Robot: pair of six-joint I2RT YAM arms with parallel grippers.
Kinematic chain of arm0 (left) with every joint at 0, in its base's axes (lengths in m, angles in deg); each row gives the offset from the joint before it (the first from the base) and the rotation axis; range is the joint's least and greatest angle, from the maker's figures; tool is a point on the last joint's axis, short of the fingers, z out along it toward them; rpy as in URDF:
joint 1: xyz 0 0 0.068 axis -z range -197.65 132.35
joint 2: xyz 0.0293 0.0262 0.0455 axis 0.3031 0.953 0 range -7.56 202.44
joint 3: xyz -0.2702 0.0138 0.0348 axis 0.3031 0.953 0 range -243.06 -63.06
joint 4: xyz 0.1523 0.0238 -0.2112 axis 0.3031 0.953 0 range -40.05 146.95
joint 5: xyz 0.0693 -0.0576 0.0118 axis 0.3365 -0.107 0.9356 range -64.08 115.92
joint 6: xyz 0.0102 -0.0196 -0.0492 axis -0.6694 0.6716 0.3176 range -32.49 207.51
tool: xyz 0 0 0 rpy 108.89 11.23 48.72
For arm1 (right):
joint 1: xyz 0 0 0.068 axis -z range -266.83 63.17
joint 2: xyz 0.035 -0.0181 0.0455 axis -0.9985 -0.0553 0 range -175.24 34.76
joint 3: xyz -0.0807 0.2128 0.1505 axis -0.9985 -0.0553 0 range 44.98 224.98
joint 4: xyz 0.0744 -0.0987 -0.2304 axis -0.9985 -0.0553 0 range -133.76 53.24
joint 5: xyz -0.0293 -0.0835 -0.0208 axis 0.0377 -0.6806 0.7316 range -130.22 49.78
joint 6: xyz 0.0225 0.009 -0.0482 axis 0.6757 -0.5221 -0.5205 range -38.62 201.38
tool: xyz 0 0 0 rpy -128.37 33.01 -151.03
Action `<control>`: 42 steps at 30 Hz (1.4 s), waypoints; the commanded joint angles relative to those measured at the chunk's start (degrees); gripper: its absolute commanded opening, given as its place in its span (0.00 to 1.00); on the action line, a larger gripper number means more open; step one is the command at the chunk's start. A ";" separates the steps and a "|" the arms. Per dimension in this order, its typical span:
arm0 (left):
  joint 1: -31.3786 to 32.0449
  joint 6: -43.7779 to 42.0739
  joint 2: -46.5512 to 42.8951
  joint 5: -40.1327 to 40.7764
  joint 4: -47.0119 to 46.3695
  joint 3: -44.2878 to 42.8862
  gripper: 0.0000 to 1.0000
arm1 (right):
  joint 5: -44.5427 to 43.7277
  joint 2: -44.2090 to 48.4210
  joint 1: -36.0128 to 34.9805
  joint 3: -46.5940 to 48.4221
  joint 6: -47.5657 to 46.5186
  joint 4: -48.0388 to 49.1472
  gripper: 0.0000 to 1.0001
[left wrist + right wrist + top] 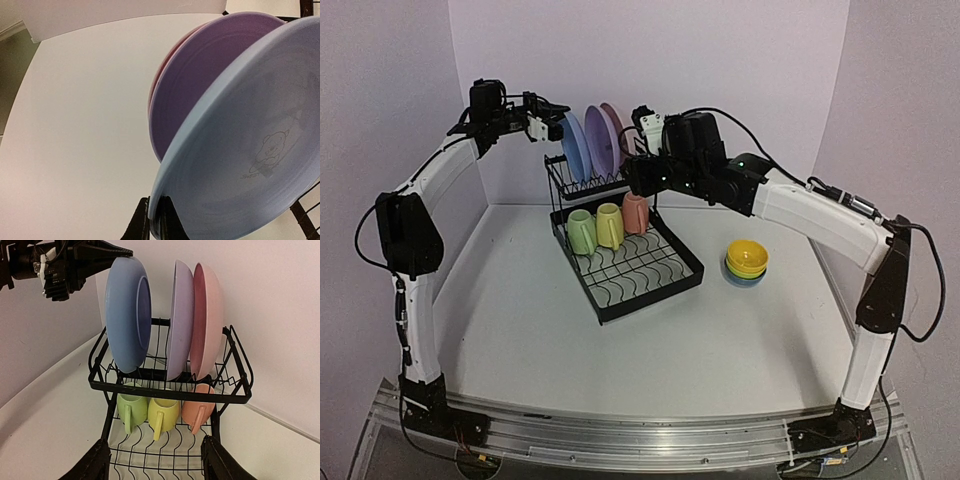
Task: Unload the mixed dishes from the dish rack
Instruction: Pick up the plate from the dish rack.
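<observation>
The black wire dish rack (642,278) stands mid-table. On its upper shelf (165,392) stand the blue plate (127,315), purple plate (181,320) and pink plate (207,320). My left gripper (156,201) is shut on the blue plate's (250,150) top rim, one finger on each side; it also shows in the top view (548,127). The plate's lower edge is still at the shelf wires. The green mug (131,407), yellow mug (164,410) and pink mug (198,407) lie under the shelf. My right gripper (156,442) is open and empty over the tray, in front of the mugs.
The three bowls (747,260) are stacked on the table right of the rack, yellow on top. White walls close in behind and on both sides of the rack. The right arm (800,210) reaches across from the right above the rack.
</observation>
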 commanded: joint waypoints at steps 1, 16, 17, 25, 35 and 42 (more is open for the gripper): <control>0.25 1.36 -2.38 -1.83 -3.78 -1.90 0.00 | -0.34 3.16 -0.25 -0.34 -0.50 2.31 0.59; 0.09 5.55 -3.79 -3.05 -8.41 -4.45 0.00 | 0.35 2.84 -0.23 -0.35 -0.68 2.52 0.59; 0.04 5.59 -3.86 -3.04 -8.41 -4.48 0.00 | 0.36 2.90 -0.20 -0.36 -0.68 2.52 0.59; -1.05 4.15 -7.11 -2.75 -5.26 -2.33 0.00 | 0.15 3.61 -0.24 -1.25 -0.76 2.61 0.59; -1.96 24.31 -16.37 7.54 -12.66 3.25 0.00 | -0.49 4.20 -0.25 -1.93 0.30 2.61 0.59; -1.91 46.04 -26.64 27.54 -2.40 8.44 0.00 | -1.24 5.83 -0.22 -3.31 1.26 2.62 0.59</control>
